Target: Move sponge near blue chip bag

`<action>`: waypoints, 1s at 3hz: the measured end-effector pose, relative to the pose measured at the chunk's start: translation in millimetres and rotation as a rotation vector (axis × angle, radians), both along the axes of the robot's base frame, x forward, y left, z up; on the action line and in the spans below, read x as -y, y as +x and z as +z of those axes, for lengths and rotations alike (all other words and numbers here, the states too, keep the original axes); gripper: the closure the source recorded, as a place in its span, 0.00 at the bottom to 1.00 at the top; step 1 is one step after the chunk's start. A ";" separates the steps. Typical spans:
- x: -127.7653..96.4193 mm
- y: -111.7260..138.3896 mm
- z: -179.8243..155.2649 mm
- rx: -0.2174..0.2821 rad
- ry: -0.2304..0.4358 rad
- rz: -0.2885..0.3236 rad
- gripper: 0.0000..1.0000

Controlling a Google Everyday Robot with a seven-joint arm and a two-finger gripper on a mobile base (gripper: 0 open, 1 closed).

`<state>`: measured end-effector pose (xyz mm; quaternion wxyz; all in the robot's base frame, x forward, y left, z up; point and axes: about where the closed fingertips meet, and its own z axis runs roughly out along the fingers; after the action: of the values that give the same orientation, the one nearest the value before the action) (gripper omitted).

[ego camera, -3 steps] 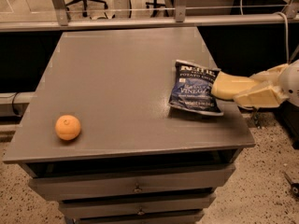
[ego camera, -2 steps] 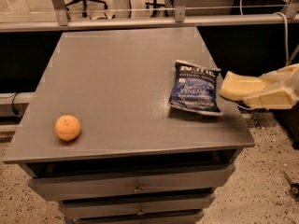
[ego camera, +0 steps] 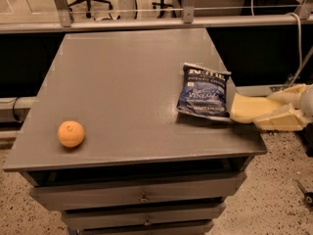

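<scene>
The blue chip bag (ego camera: 204,92) lies flat near the table's right edge. The pale yellow sponge (ego camera: 243,107) is right beside the bag's right side, low at the table's right edge. My gripper (ego camera: 263,110) reaches in from the right, just off the table's edge. Its cream fingers (ego camera: 282,121) sit above and below the sponge's right end and are shut on it. The sponge's right end is hidden between the fingers.
A round orange fruit (ego camera: 71,133) sits near the front left corner of the grey table (ego camera: 127,72). Drawers run below the front edge. A railing and office chairs stand behind the table.
My gripper has moved a little to the right and lower with the sponge in it. The sponge has come down from above the bag's right side to table level beside the bag.
</scene>
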<state>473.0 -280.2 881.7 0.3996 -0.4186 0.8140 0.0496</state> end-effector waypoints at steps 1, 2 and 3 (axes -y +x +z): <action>-21.8 15.3 -9.9 0.023 0.008 0.057 1.00; -45.7 32.4 -5.7 0.053 0.020 0.097 1.00; -79.8 53.4 -6.9 0.066 0.040 0.136 1.00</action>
<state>526.3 -200.4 874.8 0.4300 -0.4662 0.7691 0.0791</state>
